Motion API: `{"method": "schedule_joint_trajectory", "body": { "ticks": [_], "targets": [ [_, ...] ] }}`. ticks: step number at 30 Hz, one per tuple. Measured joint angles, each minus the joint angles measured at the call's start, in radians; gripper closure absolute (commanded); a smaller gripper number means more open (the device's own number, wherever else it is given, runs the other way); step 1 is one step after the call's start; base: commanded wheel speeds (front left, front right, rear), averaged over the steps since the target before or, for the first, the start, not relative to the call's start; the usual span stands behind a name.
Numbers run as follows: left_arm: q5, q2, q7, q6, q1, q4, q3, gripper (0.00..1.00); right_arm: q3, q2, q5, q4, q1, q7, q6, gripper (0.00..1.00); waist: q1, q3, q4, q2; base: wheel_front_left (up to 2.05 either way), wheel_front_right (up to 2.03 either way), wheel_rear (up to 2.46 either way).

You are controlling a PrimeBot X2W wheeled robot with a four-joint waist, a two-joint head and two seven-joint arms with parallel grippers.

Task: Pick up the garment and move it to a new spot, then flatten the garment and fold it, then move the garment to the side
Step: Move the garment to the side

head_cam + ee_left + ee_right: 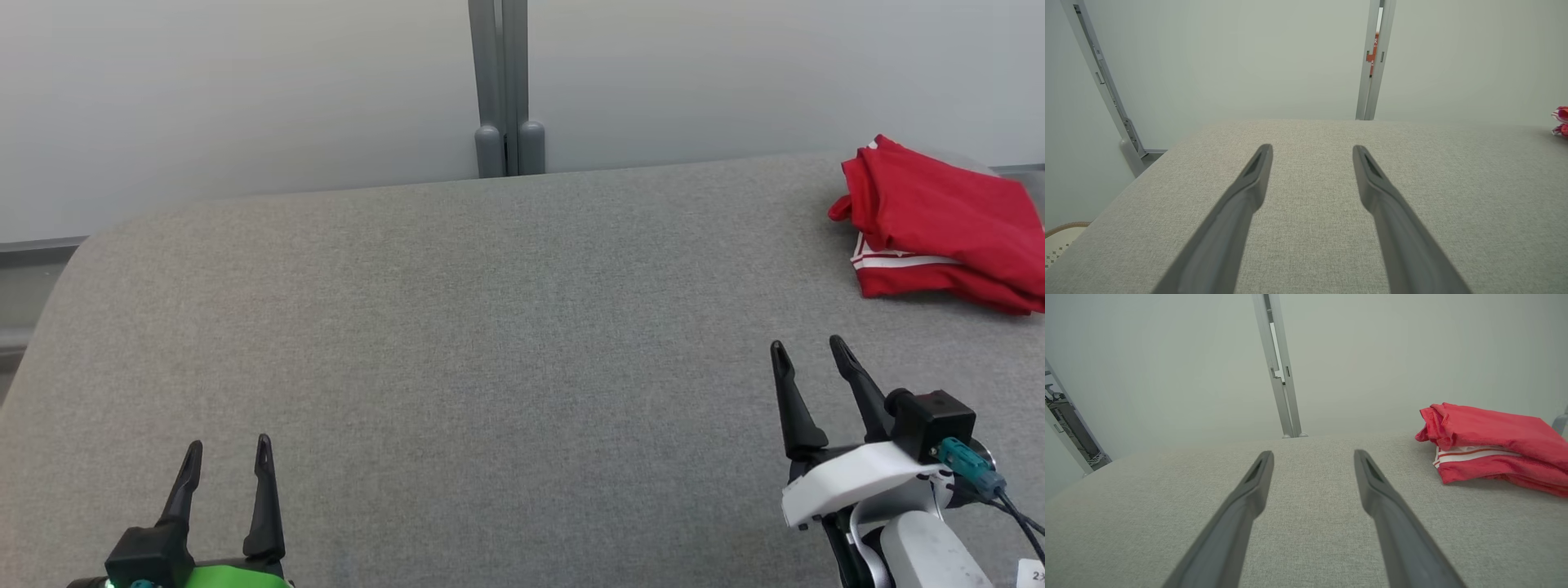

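- Our left gripper (229, 443), two long dark fingers on a green-topped wrist, shows at the lower left of the head view. Its fingers are spread apart with nothing between them.
- Our right gripper (807, 344), the same dark fingers on a white wrist housing, shows at the lower right, a little further forward. Its fingers are also spread and hold nothing.
- Both grippers point across a wide desk (490, 327) covered in grey woven fabric, with rounded far corners.
- A red cloth garment with white stripe trim (939, 212) lies folded in a thick bundle at the far right of the desk. It is close to the far edge and runs past the right side of the head view.
- This garment lies beyond our right gripper and to its right, not touching it, and well apart from our left gripper.
- Our right wrist view shows the bundle's stacked layers, with a white band between red folds.
- Behind the desk stand pale grey wall panels joined by an upright grey metal post (502, 82).
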State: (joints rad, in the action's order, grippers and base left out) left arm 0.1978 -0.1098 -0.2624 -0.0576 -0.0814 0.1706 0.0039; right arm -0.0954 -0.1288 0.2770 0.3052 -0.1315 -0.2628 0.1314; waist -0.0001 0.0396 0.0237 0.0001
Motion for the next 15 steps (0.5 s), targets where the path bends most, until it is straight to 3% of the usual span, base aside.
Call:
{"method": "schedule_joint_trajectory", "body": {
  "ticks": [15],
  "targets": [
    [0.029, -0.023, 0.001, -0.008, 0.004, 0.019, 0.002, 0.00, 0.057, 0.038, -0.051, -0.104, 0.108, 0.000, 0.000, 0.00, 0.0000, 0.040, 0.005, 0.0000, 0.00, 0.00, 0.00]
  ]
}}
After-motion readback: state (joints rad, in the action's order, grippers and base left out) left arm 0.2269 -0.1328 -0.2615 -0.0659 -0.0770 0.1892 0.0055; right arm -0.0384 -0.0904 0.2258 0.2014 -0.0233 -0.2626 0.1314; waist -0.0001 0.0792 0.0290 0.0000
